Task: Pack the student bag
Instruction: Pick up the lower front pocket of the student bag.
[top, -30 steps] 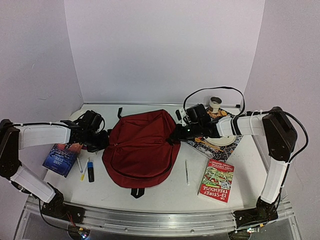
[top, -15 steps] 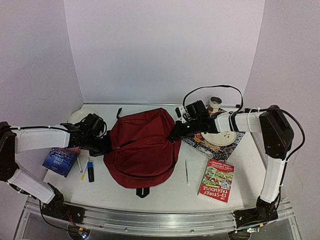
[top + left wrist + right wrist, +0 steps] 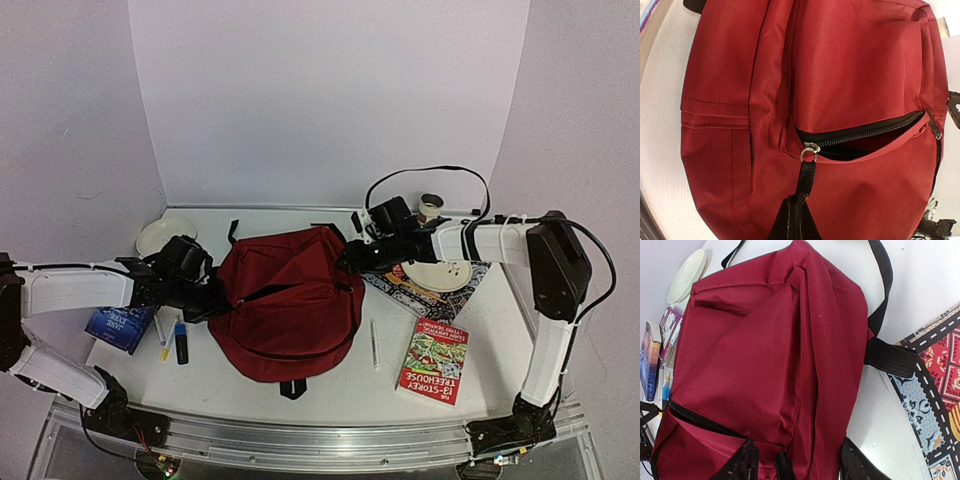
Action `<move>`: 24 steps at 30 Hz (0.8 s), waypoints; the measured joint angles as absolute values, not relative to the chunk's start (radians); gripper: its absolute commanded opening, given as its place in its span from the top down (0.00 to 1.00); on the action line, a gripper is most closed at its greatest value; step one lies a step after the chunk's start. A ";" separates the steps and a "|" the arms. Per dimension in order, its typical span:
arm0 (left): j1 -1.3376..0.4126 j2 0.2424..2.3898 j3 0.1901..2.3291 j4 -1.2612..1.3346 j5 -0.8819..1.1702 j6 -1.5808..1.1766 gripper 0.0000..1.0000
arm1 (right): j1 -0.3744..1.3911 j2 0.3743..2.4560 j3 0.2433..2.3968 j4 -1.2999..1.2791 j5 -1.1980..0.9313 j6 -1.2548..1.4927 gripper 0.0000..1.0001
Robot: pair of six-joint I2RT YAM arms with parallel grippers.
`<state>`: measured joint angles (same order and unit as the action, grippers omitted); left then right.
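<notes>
The dark red student bag (image 3: 285,300) lies in the middle of the table, its front pocket zipper (image 3: 865,135) partly unzipped. My left gripper (image 3: 207,296) is at the bag's left side, shut on the black zipper pull strap (image 3: 807,182), which runs taut from the metal slider ring. My right gripper (image 3: 352,258) is at the bag's upper right corner. Its fingers (image 3: 737,465) stand apart, straddling a fold of the bag's fabric (image 3: 805,390) without pinching it. A black shoulder strap (image 3: 890,357) trails off toward the right.
A blue book (image 3: 118,325), pens and a highlighter (image 3: 172,340) lie left of the bag, with a white plate (image 3: 165,235) behind. To the right are a pen (image 3: 374,343), a red Treehouse book (image 3: 438,362), a patterned placemat (image 3: 400,285) carrying a plate (image 3: 440,275), and a small cup (image 3: 431,207).
The right gripper has opened and let go of the bag's corner. The left gripper has pulled the zipper strap, the pocket has opened, and the bag has shifted and bunched.
</notes>
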<state>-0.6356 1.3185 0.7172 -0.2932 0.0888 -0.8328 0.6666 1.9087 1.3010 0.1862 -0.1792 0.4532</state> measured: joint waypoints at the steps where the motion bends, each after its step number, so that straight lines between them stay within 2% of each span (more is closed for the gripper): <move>1: -0.637 1.311 0.708 -0.289 0.096 -0.841 0.99 | 0.674 1.898 1.301 0.178 -0.169 0.451 0.41; 6: -0.648 1.268 0.678 -0.285 0.118 -0.866 0.89 | 0.722 1.868 1.344 0.126 -0.105 0.442 0.30; 14: -0.651 1.164 0.621 -0.299 0.112 -0.880 0.38 | 0.792 1.866 1.416 0.073 -0.010 0.427 0.24; 17: -0.652 1.152 0.637 -0.342 0.074 -0.850 0.26 | 0.802 1.866 1.421 0.061 -0.007 0.422 0.23; 24: -0.652 1.223 0.816 -0.431 -0.018 -0.675 0.14 | 0.827 1.871 1.444 0.043 -0.006 0.426 0.22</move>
